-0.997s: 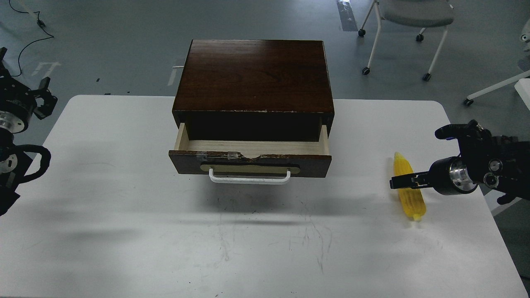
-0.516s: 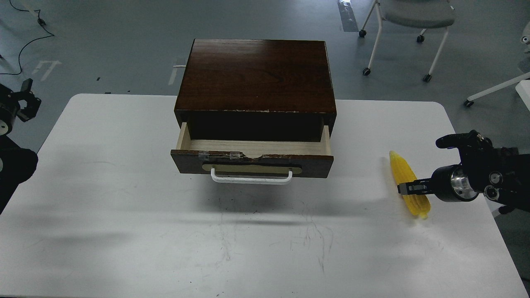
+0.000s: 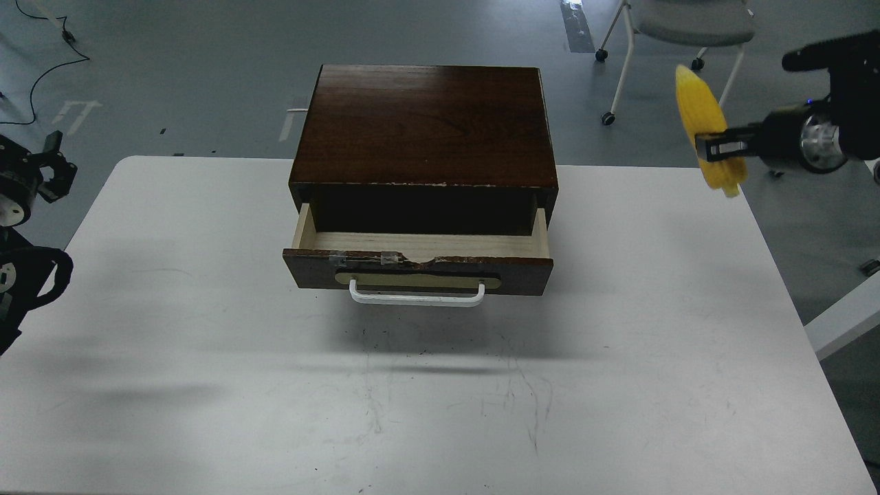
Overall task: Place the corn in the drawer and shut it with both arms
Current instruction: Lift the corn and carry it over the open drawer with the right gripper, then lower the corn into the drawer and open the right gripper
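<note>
The dark brown wooden drawer [image 3: 418,265] with its white bar handle is standing pulled open; right of it and farther back, the right black claw gripper [image 3: 715,147] is clamping the bright yellow plastic-looking corn cob [image 3: 707,124] aloft; far left of it, the left gripper [image 3: 42,165] is showing too dark to tell its fingers' spread

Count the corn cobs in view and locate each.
1. The corn is held in the right gripper, raised at the upper right. The drawer's shaded back could hide more.

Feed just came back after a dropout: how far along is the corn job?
Done: the right hand is shut on the corn, held up clear of the table. In hand: carrying it. Left: the drawer stands open and looks empty; corn goes in, then close it. The left hand waits at the table's edge.
</note>
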